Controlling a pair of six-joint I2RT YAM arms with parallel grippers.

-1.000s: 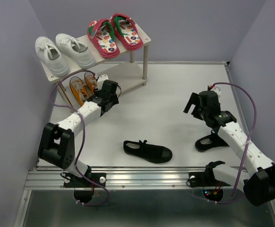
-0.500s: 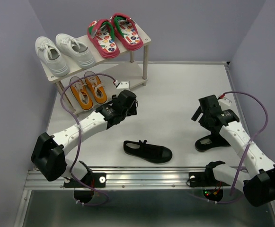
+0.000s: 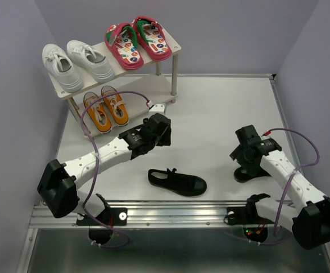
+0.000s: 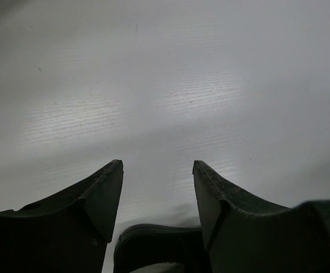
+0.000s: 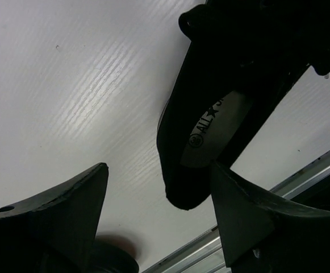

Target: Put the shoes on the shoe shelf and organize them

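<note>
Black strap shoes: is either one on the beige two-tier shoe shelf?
No, one black strap shoe lies on the white table at centre, the other black strap shoe at right, off the shelf.

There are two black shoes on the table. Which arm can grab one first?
Probably the right. The right gripper hangs open just above one black shoe, which shows between its fingers in the wrist view. The left gripper is open too, but over bare table, short of the other shoe.

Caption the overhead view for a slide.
White sneakers and red flip-flops top the shoe shelf, orange sneakers below; two black strap shoes lie on the table, right gripper open over one.
</note>
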